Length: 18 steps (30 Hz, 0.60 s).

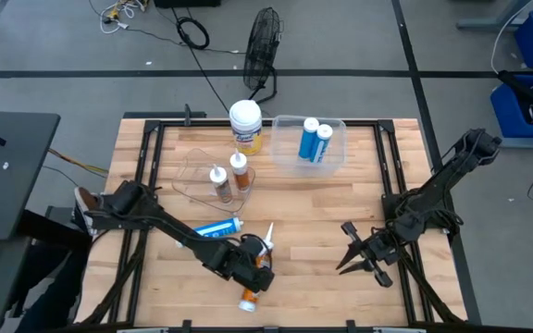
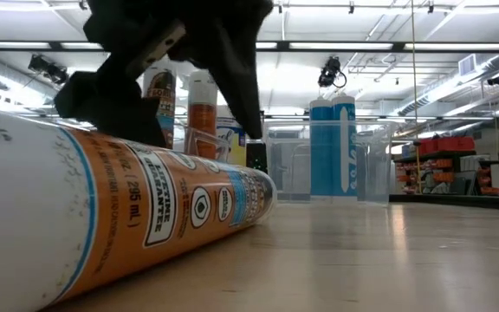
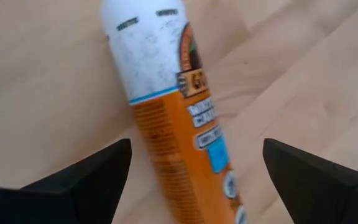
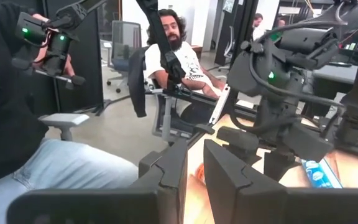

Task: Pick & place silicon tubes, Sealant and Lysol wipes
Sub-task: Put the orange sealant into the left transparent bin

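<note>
- Clear plastic bin [image 1: 336,157] at the far side of the wooden table [image 1: 378,296], right of centre. Two blue cartridges [image 1: 316,141] stand upright in it, side by side, white caps up. In the low view they show as a blue pair [image 2: 333,147] behind the bin's clear wall.
- Second clear container [image 1: 192,176] left of centre, hard to make out. Two orange cartridges [image 1: 229,176] stand upright at its right side; whether inside the rim or just beside it, cannot tell.
- Lysol wipes [image 1: 246,126]: upright canister, white domed lid, yellow label, at the far table edge between the two containers, outside both. Partly hidden in the low view.
- Loose on the tabletop, in no container: a blue cartridge [image 1: 216,228] lying flat near the left arm, and an orange sealant cartridge [image 1: 259,268] lying on its side near the front edge.
- Left gripper [image 1: 248,268] directly over the lying orange cartridge [image 3: 173,118]; fingers [image 3: 86,180] spread wide, one either side of the tube, not touching it.
- Right gripper [image 1: 359,259] at the front right, well apart from all containers; fingers [image 4: 166,180] nearly pressed together, holding nothing.
- Beyond the table, a seated person [image 4: 176,62] and another person's leg [image 4: 55,168] close by.
</note>
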### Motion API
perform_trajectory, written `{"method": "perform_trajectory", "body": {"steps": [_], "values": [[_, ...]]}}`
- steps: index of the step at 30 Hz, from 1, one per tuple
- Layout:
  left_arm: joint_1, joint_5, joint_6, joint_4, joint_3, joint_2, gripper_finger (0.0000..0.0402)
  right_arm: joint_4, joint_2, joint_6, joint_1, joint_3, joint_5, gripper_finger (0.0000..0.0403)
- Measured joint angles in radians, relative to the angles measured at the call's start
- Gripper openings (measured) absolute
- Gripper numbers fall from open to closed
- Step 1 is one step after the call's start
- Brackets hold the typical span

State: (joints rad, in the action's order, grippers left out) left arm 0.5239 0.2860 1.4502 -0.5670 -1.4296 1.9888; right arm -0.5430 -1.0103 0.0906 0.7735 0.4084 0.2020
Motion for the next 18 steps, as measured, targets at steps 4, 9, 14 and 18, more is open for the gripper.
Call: {"method": "perform_trajectory", "body": {"steps": [4,9,14,18], "values": [[-0.006,-0.041,0.005,0.0,0.0,0.027,0.0369,0.008,0.0,0.001,0.003,0.0,0.0,0.0055],[-0.005,-0.067,0.014,0.001,0.001,0.056,0.0369,0.013,0.0,0.004,0.003,0.0,0.0,0.0055],[0.003,-0.073,0.029,-0.006,0.0,0.063,0.0369,0.024,0.0,0.004,0.003,0.0,0.0,0.0055],[0.007,-0.073,0.029,-0.031,-0.001,0.068,0.0361,0.031,0.0,0.004,0.003,0.0,0.0,0.0055]]}}
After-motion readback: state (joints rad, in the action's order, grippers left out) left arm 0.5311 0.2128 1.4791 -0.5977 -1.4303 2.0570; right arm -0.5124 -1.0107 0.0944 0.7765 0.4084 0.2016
